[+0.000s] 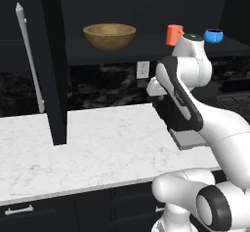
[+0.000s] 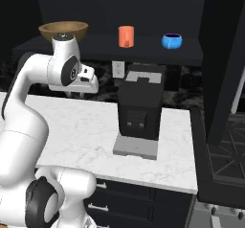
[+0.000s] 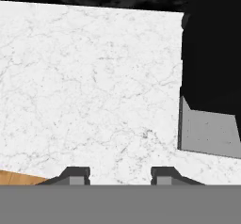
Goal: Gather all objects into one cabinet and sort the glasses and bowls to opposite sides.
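The wooden bowl, the orange mug and the blue vessel all stand on the dark shelf of the open cabinet, bowl at one end, blue vessel at the other, mug between them. The jaws are spread, with only the white desk seen between the fingertips, so they pinch nothing.

The risk, I think: the arm's upper joint sits just in front of the shelf (close under the bowl in the right base view), and a careless rise could knock the bowl or mug off.

The left base view gives the cabinet door with its handle; the right one shows the whole coffee machine. The grey mug I cannot locate.
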